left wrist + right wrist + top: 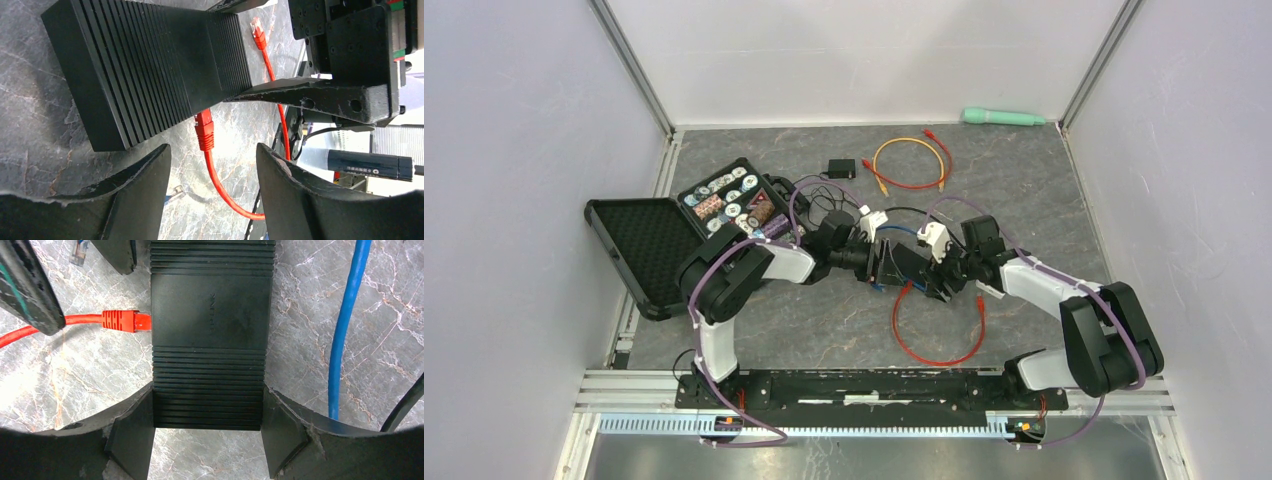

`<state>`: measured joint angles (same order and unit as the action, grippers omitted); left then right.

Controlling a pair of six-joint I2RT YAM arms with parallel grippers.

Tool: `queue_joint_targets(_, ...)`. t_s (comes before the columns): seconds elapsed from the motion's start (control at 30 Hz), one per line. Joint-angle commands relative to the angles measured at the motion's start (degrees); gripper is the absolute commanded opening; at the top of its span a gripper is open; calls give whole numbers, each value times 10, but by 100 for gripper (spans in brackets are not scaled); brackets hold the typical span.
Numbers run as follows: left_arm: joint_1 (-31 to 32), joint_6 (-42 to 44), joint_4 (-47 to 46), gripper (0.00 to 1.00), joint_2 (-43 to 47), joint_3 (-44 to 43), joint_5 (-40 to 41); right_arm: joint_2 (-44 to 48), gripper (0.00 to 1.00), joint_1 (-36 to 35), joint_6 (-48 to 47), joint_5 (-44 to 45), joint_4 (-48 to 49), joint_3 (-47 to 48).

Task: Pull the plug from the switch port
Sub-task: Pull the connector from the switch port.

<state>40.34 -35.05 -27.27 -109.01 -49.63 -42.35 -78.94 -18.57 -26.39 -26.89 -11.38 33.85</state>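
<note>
Switch (207, 315) ribbed black plastic, plug (120, 321) ridged red

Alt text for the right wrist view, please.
The right pincer grips the black switch by both sides at its near end. A red plug sits in the switch's port at picture left; a blue cable lies on the table at picture right.

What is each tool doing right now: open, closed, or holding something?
Left tool: open, straddling the red cable plug, not touching it.
Right tool: closed on the black ribbed plastic switch box.
</note>
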Motion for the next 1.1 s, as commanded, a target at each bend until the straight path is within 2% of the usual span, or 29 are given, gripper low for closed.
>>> queue_joint_targets(0.0, 1, -50, -56, 69, -15, -2, 1, 1, 0, 7, 14, -43, 31, 25)
queue_joint_targets(0.27, 5, -113, -102, 68, -58, -9, 6, 3, 0, 12, 16, -55, 32, 22)
queue_joint_targets(0.6, 18, -190, -212, 53, -71, 29, 24, -3, 0, 16, 19, -48, 35, 22)
queue_joint_targets(0.9, 22, -226, -270, 55, -92, 40, 37, -12, 0, 17, 45, -49, 54, 25)
queue_joint_targets(1.07, 22, -231, -292, 52, -101, 38, 39, -18, 0, 18, 45, -53, 54, 25)
